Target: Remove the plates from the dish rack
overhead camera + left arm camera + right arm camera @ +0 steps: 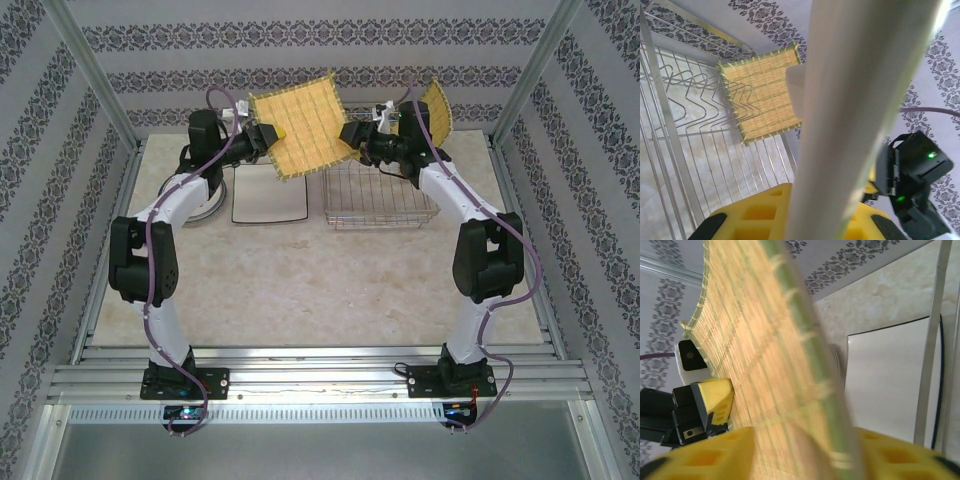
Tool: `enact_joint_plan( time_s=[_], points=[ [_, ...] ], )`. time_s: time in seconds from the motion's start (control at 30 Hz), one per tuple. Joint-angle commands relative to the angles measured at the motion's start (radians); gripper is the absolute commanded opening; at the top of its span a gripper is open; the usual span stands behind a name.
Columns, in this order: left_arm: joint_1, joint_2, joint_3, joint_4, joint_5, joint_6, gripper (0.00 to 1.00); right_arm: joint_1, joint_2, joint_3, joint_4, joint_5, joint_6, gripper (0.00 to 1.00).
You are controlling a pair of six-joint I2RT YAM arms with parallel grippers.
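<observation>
Plate [297, 125], yellow and grid-patterned, hangs tilted in the air at the upper centre of the top view, between your two arms. Your left end effector [268, 135] is closed on the plate's left edge. Your right end effector [350, 135] has the plate's right edge between its fingers; it is opening, and the edge is loose, not clamped. Below and right of the held plate, the rack [380, 200] sits on the counter [330, 280]. A second yellow plate [437, 112] stands on edge at the rack's far right, behind your right arm. A white plate [268, 195], square, lies flat on the counter just left of the rack. A round plate [207, 208] lies left of that, partly under your left arm.
</observation>
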Motion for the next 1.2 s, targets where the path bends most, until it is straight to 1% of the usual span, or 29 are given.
enact_joint_plan(
  time_s=[0.0, 0.1, 0.17, 0.3, 0.37, 0.43, 0.5, 0.57, 0.7, 0.83, 0.9, 0.97, 1.07, 1.17],
  points=[
    [0.003, 0.009, -0.040, 0.186, -0.043, -0.040, 0.00, 0.010, -0.028, 0.123, -0.184, 0.091, -0.181, 0.97],
    [0.019, -0.014, -0.070, 0.250, -0.101, -0.088, 0.00, -0.002, -0.035, 0.187, -0.312, 0.142, -0.259, 0.98],
    [0.027, -0.042, -0.094, 0.276, -0.152, -0.100, 0.00, -0.007, -0.042, 0.245, -0.442, 0.212, -0.336, 0.98],
    [0.034, -0.100, -0.140, 0.275, -0.260, -0.093, 0.00, -0.003, -0.015, 0.419, -0.739, 0.402, -0.503, 0.98],
    [0.033, -0.133, -0.170, 0.266, -0.323, -0.086, 0.00, 0.002, 0.024, 0.548, -0.916, 0.532, -0.593, 0.98],
    [0.031, -0.168, -0.216, 0.279, -0.398, -0.086, 0.00, 0.011, 0.069, 0.667, -1.057, 0.652, -0.658, 0.98],
    [0.029, -0.205, -0.271, 0.288, -0.485, -0.092, 0.00, 0.020, 0.106, 0.760, -1.153, 0.736, -0.702, 0.98],
    [0.023, -0.235, -0.336, 0.322, -0.580, -0.112, 0.00, 0.029, 0.126, 0.816, -1.210, 0.813, -0.722, 0.98],
    [-0.015, -0.266, -0.455, 0.386, -0.764, -0.152, 0.00, 0.041, 0.146, 0.875, -1.267, 0.871, -0.739, 0.98],
    [-0.081, -0.287, -0.543, 0.417, -0.953, -0.156, 0.00, 0.050, 0.228, 1.027, -1.390, 0.918, -0.761, 0.98],
    [-0.120, -0.293, -0.578, 0.430, -1.049, -0.159, 0.00, 0.056, 0.259, 1.080, -1.423, 0.926, -0.771, 0.98],
    [-0.156, -0.295, -0.605, 0.447, -1.143, -0.163, 0.00, 0.059, 0.259, 1.084, -1.418, 0.926, -0.774, 0.98],
    [-0.205, -0.289, -0.639, 0.478, -1.253, -0.171, 0.00, 0.062, 0.249, 1.073, -1.402, 0.911, -0.779, 0.98],
    [-0.237, -0.259, -0.656, 0.516, -1.312, -0.182, 0.00, 0.068, 0.244, 1.065, -1.397, 0.906, -0.791, 0.98]
  ],
)
